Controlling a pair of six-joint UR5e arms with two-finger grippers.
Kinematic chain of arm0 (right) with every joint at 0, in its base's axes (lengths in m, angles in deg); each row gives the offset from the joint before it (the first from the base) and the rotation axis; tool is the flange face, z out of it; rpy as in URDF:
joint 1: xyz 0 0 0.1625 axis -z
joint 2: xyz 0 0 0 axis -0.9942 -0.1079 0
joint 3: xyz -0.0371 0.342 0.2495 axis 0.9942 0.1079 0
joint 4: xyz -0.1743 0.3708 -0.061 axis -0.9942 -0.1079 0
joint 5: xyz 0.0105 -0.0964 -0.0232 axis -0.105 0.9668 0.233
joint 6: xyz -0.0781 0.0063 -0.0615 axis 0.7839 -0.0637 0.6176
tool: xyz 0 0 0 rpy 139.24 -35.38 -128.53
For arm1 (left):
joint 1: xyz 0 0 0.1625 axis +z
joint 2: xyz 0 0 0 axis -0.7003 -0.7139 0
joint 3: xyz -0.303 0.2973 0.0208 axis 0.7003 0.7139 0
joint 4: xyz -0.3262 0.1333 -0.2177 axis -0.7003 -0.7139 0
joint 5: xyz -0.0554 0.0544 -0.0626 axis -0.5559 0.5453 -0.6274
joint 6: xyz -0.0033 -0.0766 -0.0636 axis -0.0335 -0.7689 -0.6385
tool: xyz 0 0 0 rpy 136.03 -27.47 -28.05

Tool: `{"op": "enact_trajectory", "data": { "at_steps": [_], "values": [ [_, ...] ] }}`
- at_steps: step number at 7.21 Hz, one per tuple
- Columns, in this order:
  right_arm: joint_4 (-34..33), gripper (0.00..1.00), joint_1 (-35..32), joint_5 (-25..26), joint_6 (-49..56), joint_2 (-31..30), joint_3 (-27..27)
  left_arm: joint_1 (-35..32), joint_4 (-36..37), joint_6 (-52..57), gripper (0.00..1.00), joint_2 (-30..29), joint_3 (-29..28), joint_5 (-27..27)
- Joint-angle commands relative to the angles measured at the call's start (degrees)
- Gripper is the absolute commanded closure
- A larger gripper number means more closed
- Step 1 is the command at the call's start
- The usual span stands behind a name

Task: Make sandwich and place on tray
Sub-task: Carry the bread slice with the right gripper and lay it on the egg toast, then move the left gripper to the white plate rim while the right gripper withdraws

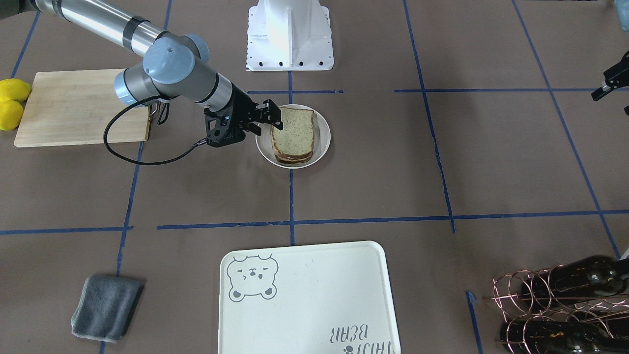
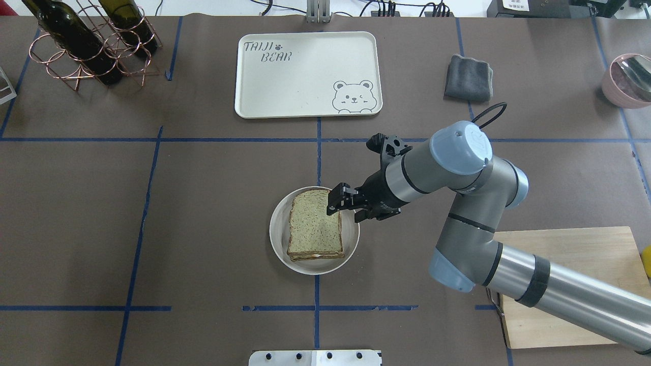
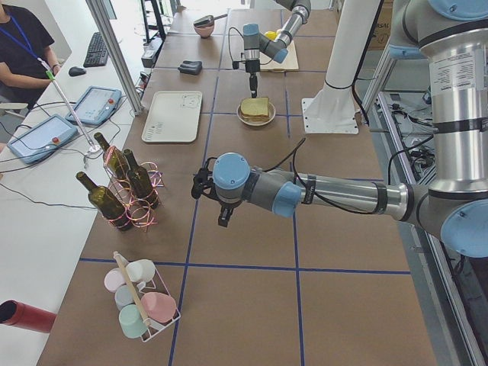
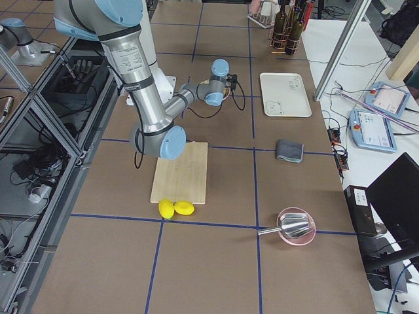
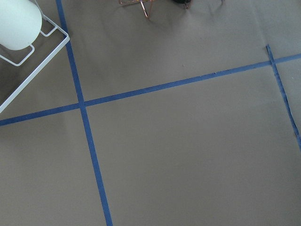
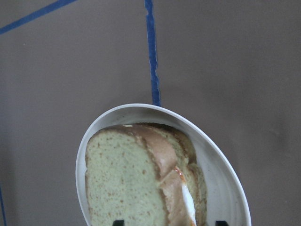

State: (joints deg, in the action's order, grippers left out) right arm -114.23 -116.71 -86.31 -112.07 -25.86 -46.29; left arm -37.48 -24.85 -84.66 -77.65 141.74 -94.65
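The sandwich [image 1: 293, 132], two bread slices with egg showing at the edge [image 6: 186, 202], lies on a small round white dish [image 1: 322, 143] at the table's middle. It also shows in the overhead view [image 2: 314, 226] on the dish [image 2: 277, 235]. My right gripper [image 1: 268, 123] [image 2: 350, 206] is open and hovers low over the dish's rim, at the sandwich's edge on the robot's right. It holds nothing. The cream tray [image 2: 305, 76] [image 1: 314, 300] with the bear drawing lies empty beyond the dish. My left gripper [image 3: 217, 204] hangs over bare table far to the left; it is open.
A wooden cutting board [image 2: 564, 284] with lemons [image 1: 12, 101] beside it lies under my right arm. A grey cloth [image 2: 469, 77] lies right of the tray. A copper rack of wine bottles [image 2: 91, 46] stands far left. A pink bowl [image 2: 628, 79] sits far right.
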Motion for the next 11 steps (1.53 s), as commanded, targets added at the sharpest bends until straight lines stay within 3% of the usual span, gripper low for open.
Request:
{"op": "enact_trajectory", "data": {
  "at_steps": [1,3,6,7,9,11],
  "values": [
    [0.25,0.0,-9.24,-8.35,0.04,-2.93,-1.61,10.42,-20.7,-26.88,0.0,-0.23,-0.44,0.4],
    [0.25,0.0,-16.11,-10.5,0.65,-9.86,-2.77,20.61,-24.68,-54.15,0.0,-8.35,0.43,4.42],
    [0.25,0.0,-23.15,-11.46,11.87,-18.14,-2.94,40.03,-23.55,-72.32,0.06,-19.97,0.61,20.91],
    [0.25,0.0,-24.56,-11.47,15.13,-20.07,-2.85,45.23,-19.45,-76.37,0.11,-23.31,0.26,26.28],
    [0.16,0.0,-26.5,-11.47,19.63,-22.89,-2.5,51.58,-3.82,-76.59,0.16,-32.44,-1.4,34.73],
    [0.16,0.0,-26.6,-11.21,19.73,-23.52,-2.5,54.24,-1.47,-76.59,0.26,-35.29,-4.3,38.89]
  ]
}}
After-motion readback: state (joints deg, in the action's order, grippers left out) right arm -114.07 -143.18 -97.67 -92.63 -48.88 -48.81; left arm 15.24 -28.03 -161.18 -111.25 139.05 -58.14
